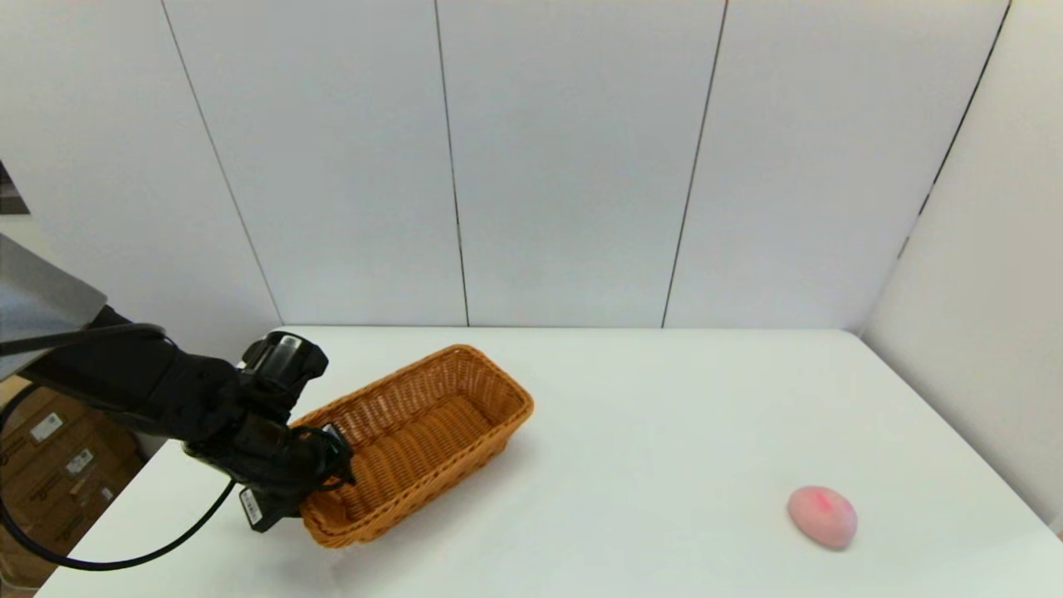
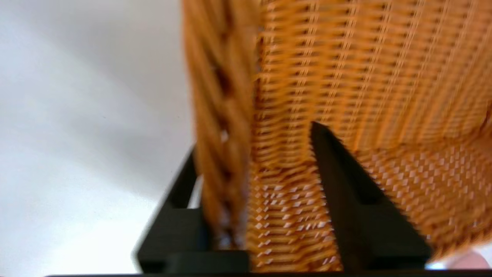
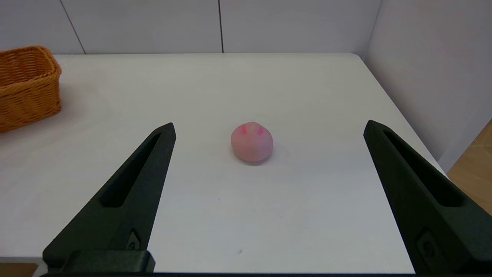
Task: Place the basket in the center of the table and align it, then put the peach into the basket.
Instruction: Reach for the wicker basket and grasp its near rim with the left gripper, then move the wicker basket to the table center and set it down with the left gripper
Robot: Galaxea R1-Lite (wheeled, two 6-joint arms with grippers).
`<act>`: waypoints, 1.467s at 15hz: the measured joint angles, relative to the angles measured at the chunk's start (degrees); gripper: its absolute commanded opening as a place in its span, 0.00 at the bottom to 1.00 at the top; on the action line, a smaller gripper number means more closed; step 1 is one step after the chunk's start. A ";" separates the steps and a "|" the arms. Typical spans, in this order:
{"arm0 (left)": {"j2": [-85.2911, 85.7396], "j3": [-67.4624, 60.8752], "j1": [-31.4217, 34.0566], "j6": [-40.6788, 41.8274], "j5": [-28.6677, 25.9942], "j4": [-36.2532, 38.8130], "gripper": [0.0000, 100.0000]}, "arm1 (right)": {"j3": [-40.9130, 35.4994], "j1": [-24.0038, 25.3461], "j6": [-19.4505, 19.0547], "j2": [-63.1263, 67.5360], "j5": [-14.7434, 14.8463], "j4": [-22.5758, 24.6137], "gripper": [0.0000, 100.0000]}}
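The orange-brown woven basket (image 1: 432, 386) sits askew on the left part of the white table (image 1: 664, 432). My left gripper (image 1: 339, 462) is shut on the basket's near short end. In the left wrist view the braided rim (image 2: 219, 115) runs between the fingers of the left gripper (image 2: 253, 140), one finger outside and one inside the basket. The pale-pink peach (image 1: 822, 517) lies alone at the near right. In the right wrist view the right gripper (image 3: 270, 125) stands open with nothing in it, the peach (image 3: 251, 141) a short way ahead and the basket (image 3: 27, 84) far off.
White panel walls (image 1: 565, 166) close the table's far and right sides. Cardboard boxes (image 1: 58, 465) stand on the floor past the left edge. Bare tabletop (image 3: 230, 211) lies between basket and peach.
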State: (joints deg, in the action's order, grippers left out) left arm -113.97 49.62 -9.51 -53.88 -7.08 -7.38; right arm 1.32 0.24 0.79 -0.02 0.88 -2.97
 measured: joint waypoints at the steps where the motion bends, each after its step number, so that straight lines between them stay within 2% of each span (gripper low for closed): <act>1: 0.20 0.11 -0.05 -0.06 -0.18 0.02 0.00 | 0.00 0.00 -0.02 0.00 0.00 0.02 1.00; 7: 6.67 2.97 -1.68 1.07 -0.83 0.11 0.00 | 0.00 -0.02 -0.02 0.00 0.00 0.02 1.00; 11: 11.26 5.64 -9.18 4.57 -9.59 0.10 0.00 | 0.00 -0.02 0.02 0.00 0.00 0.00 1.00; 12: 11.13 6.78 -11.19 4.85 -10.34 0.10 0.00 | 0.00 -0.02 0.00 0.00 0.00 0.00 1.00; 15: 7.63 9.95 -14.19 5.95 -10.52 0.10 0.00 | 0.00 0.00 0.00 0.00 0.00 0.04 1.00; 22: -1.72 11.41 -15.04 11.46 -10.63 0.11 0.00 | -0.09 0.00 0.00 0.00 0.00 0.37 1.00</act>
State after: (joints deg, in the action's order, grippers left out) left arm -115.69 61.03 -24.55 -42.42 -17.71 -7.27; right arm 1.23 0.24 0.79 -0.02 0.88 -2.61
